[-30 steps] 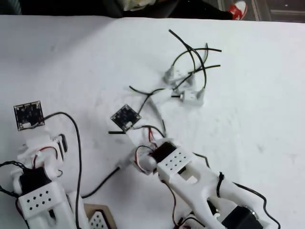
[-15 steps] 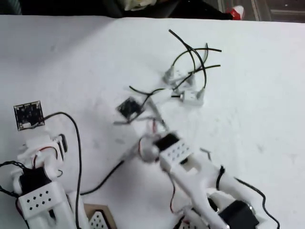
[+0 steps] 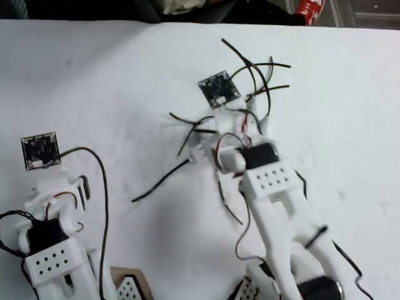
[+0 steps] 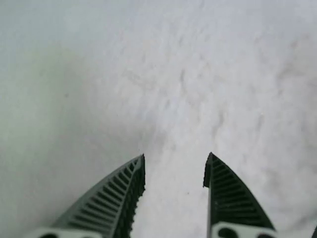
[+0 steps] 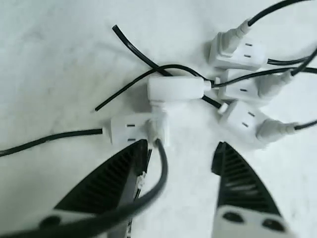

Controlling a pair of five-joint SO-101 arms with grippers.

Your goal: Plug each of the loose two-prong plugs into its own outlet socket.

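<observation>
Right pincer (image 5: 181,146) is held wide open and empty beside a socket (image 5: 130,129) and a plug (image 5: 176,89). Picking is judged in hand; next the plug must be straddled and gripped squarely.

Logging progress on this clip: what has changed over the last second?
The right arm moved toward the far side of the table; the right gripper hangs open at the white plugs. A loose black cord shifted with it. The left arm stayed put.

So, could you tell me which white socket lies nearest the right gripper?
The lone socket lying just ahead of the right gripper; the other three sit bunched together farther off.
</observation>
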